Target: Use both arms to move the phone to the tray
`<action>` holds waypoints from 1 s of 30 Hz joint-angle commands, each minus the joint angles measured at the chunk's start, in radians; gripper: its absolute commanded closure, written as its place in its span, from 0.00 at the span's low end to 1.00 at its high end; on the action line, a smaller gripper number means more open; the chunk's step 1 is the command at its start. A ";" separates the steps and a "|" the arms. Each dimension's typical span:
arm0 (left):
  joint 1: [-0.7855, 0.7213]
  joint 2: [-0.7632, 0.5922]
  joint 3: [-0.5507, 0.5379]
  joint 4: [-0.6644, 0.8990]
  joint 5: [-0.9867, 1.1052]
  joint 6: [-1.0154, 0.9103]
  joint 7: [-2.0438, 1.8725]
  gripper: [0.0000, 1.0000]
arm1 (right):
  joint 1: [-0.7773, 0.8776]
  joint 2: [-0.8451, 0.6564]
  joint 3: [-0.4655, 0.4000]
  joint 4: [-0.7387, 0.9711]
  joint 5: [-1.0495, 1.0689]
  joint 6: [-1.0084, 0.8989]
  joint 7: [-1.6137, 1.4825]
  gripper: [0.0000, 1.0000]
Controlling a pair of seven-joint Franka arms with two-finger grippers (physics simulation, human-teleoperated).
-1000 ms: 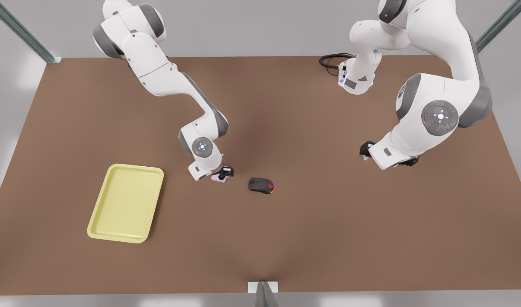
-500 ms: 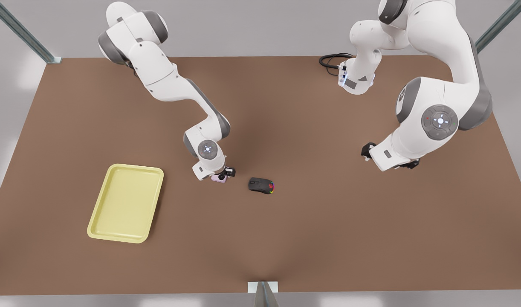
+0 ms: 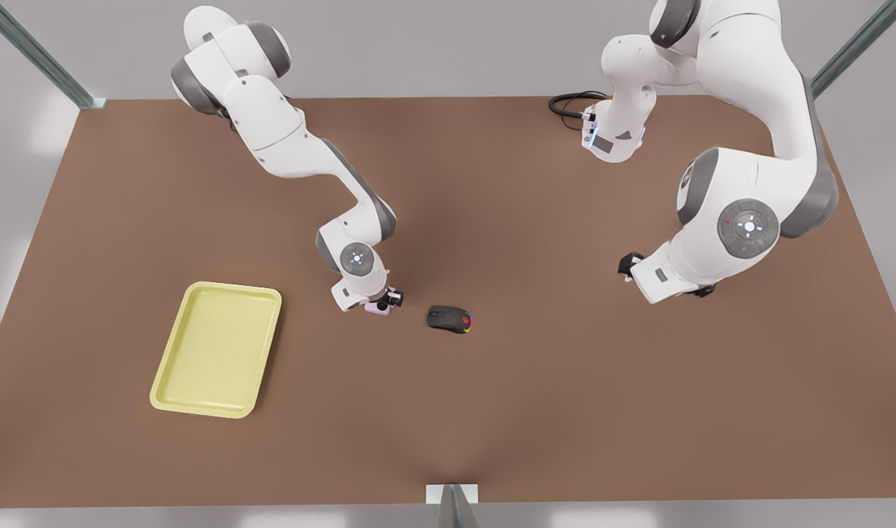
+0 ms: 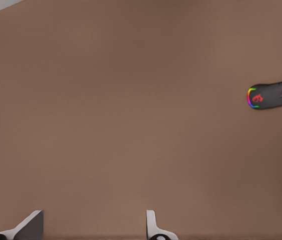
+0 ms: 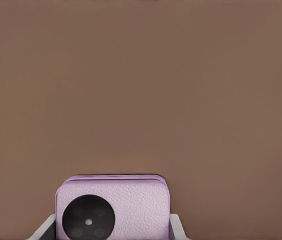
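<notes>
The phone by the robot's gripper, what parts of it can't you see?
Front view: the right gripper hides most of the phone.
Right wrist view: the edge cuts off the phone's near end.
Left wrist view: the edge cuts off the waiting left gripper, open over the table.

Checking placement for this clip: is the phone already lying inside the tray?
No, the phone sits on the table between the right gripper's fingers, apart from the tray.

Desk [image 3: 492, 411] layout: tray [image 3: 215, 350] lies near the front view's left edge. Phone [image 3: 378, 307] lies at mid-desk, mouse [image 3: 449, 319] just beside it toward the front view's right. Cable [image 3: 571, 104] lies at the far edge.
</notes>
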 commanded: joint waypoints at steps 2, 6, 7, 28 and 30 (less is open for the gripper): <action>0.000 0.000 0.000 0.002 -0.004 0.000 0.016 0.00 | -0.003 -0.036 -0.001 -0.001 -0.002 -0.035 0.004 0.21; 0.000 -0.001 0.000 0.003 -0.001 -0.001 0.016 0.00 | -0.048 -0.098 -0.024 -0.009 -0.002 -0.109 -0.134 0.21; 0.000 -0.001 0.000 0.003 -0.001 -0.001 0.015 0.00 | -0.066 -0.119 -0.043 -0.009 -0.002 -0.145 -0.200 0.21; 0.000 -0.007 0.000 0.006 -0.001 -0.001 0.019 0.00 | -0.330 -0.167 -0.376 -0.153 0.021 -0.072 -1.195 0.21; 0.000 -0.006 0.000 0.005 0.000 -0.001 0.021 0.00 | -0.327 -0.145 -0.379 -0.120 0.026 -0.072 -1.223 0.21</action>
